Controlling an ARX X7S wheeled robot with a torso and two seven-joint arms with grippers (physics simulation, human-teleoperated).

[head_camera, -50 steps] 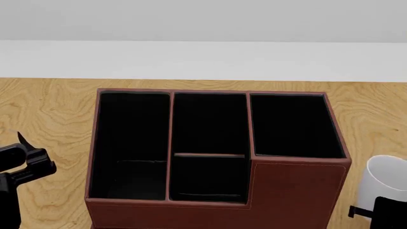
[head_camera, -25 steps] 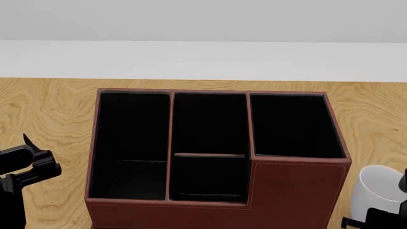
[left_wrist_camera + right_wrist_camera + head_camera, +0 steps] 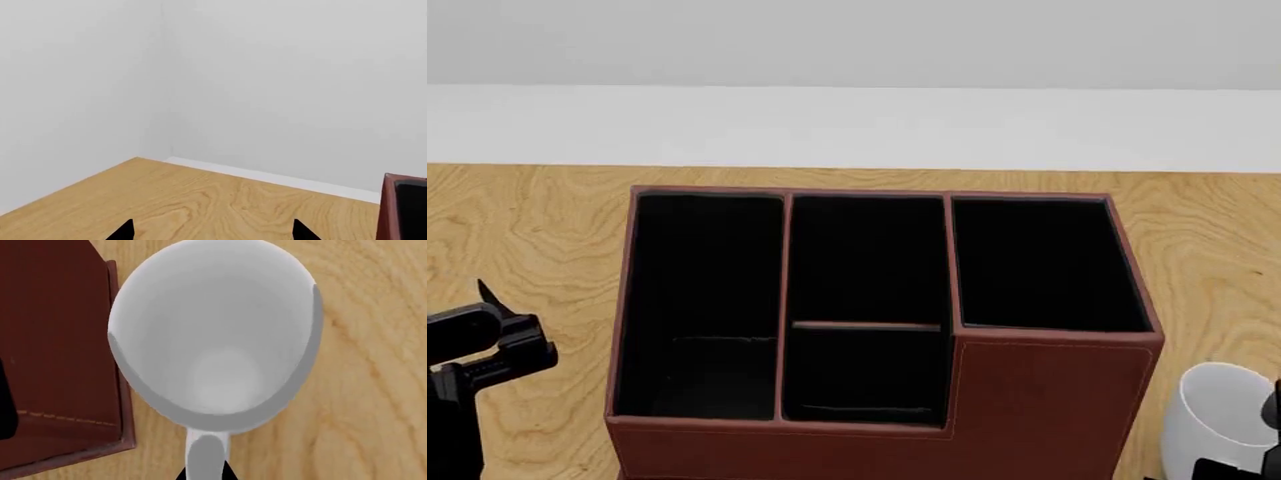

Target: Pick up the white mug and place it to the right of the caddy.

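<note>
We judge the placing step nearly done: the glossy white ceramic mug stands upright, mouth up, just right of the reddish-brown leather-look caddy, handle in our right gripper. Next, release. The left gripper is spread, empty.

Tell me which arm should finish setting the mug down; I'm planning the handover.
Right. The mug sits under its pincer at the handle, beside the caddy on its right side. The left pincer is across the caddy, its view showing bare table, walls and the caddy's edge.
</note>
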